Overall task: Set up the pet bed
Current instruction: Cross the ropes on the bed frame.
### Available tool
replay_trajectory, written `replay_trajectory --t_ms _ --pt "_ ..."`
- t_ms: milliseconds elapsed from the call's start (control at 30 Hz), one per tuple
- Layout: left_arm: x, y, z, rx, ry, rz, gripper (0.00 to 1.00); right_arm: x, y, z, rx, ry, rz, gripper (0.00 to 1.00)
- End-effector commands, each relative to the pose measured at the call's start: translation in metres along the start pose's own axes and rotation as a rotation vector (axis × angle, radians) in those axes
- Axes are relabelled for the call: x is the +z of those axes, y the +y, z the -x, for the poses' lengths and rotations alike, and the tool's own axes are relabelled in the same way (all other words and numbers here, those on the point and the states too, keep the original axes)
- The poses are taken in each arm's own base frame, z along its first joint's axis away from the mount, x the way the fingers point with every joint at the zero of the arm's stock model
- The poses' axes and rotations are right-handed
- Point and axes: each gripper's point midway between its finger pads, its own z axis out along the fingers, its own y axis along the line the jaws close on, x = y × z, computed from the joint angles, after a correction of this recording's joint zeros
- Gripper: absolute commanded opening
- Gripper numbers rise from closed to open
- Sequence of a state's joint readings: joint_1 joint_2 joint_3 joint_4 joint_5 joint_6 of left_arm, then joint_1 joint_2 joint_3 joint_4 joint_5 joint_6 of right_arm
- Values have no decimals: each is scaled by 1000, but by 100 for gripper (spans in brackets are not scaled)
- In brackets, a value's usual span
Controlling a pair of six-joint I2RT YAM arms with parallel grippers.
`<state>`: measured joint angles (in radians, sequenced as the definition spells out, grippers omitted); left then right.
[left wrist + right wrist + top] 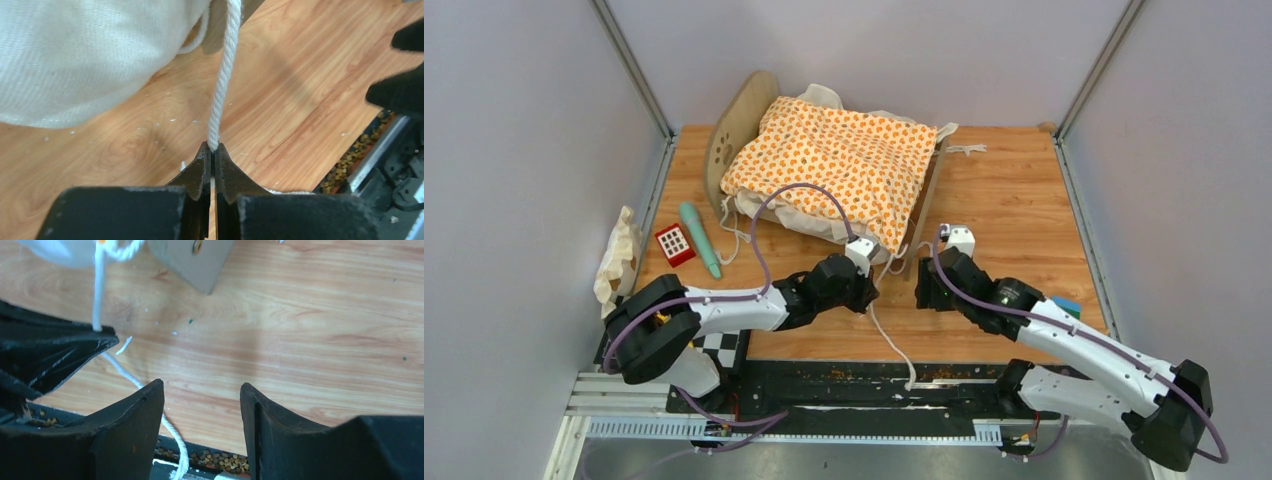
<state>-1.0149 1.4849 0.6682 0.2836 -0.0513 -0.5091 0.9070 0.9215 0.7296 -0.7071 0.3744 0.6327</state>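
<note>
Top view: the pet bed sits at the back of the table, slightly left of centre, at 11 o'clock from both claws, with an orange cushion heaped on it. The left gripper is at the bed's near corner, and the right gripper is just beside it at 3 o'clock. A white cord trails toward 6 o'clock. Out at 9 o'clock lie a green tube, a red block and a cream cloth bundle.

Left wrist: the jaws are pinched tight on the cord, which runs straight to 12 o'clock.

Right wrist: the jaws are roughly half apart, gripping nothing. The bed's wooden corner is at 12 o'clock, and the cord passes at 9 o'clock.
</note>
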Motion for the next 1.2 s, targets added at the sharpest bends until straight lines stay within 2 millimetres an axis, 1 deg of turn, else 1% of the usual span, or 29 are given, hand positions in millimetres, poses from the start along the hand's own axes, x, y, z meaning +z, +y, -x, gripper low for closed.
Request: replay_trajectory --t_ms 0,67,167,200,300,467,567,667,733,800,900,933,967,1067,1167 --pt "-10 8 20 91 -33 73 1 -6 9 48 18 -62 39 59" --pt "-11 13 20 104 -29 93 1 -7 4 65 39 -84 28 62" --pt "-14 19 21 129 -29 124 1 -11 -5 93 80 -142 14 80" --pt "-15 22 21 139 -28 140 1 -11 -10 101 93 -154 4 82" --pt "-17 30 25 176 -29 183 2 -6 -16 120 122 -159 3 83" --pt "-17 35 34 222 -25 226 2 8 -8 143 111 -150 9 83" --pt "-19 41 39 242 -37 264 2 16 -6 152 119 -158 8 83" --pt "-19 44 43 262 -42 286 4 32 -4 156 119 -147 -4 83" --pt "-18 45 47 274 -46 298 7 44 -7 157 117 -134 -38 81" --pt "-17 48 50 287 -51 318 10 53 -8 161 110 -134 -61 76" --pt "-16 52 55 301 -69 345 23 67 -15 166 89 -129 -119 64" --pt "-16 52 57 302 -75 350 29 72 -18 164 76 -112 -145 62" --pt "-16 53 59 300 -83 353 33 76 -21 162 63 -96 -168 59" --pt "-16 48 64 285 -104 337 36 88 -26 153 42 -46 -200 52" --pt "-22 38 74 253 -154 296 42 92 -28 148 34 -27 -211 44"
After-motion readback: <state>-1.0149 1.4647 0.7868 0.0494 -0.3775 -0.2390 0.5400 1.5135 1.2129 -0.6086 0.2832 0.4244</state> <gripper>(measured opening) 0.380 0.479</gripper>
